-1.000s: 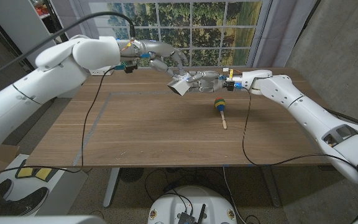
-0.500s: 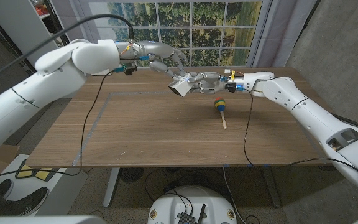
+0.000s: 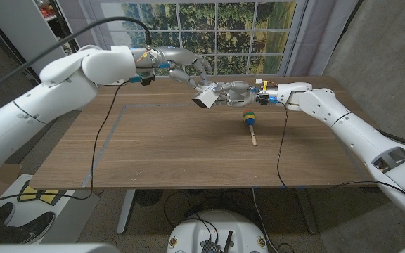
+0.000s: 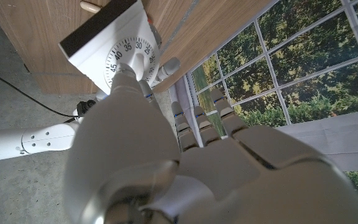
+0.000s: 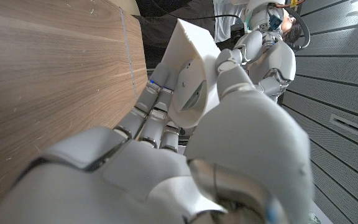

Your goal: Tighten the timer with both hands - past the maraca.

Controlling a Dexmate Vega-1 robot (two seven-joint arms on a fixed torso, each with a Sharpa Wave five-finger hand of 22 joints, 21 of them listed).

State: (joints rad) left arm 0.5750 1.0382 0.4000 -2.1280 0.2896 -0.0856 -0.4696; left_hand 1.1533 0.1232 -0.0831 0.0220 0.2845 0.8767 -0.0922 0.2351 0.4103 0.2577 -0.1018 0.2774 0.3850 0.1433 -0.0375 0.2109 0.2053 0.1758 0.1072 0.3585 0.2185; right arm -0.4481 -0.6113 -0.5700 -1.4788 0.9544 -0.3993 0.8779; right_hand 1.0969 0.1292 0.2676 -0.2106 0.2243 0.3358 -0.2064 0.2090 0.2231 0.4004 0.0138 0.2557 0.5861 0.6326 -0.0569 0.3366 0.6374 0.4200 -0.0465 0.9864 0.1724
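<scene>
The white kitchen timer (image 3: 204, 99) hangs above the table's far middle, gripped by the right hand (image 3: 229, 92), dial facing left toward the left hand (image 3: 185, 67), whose fingertip (image 4: 122, 76) touches the knob. The maraca (image 3: 249, 123) lies nearer, right.

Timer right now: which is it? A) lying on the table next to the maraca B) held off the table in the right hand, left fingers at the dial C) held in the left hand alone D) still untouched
B: the right hand holds the timer above the table, and a left finger touches its dial; the maraca lies apart.
</scene>
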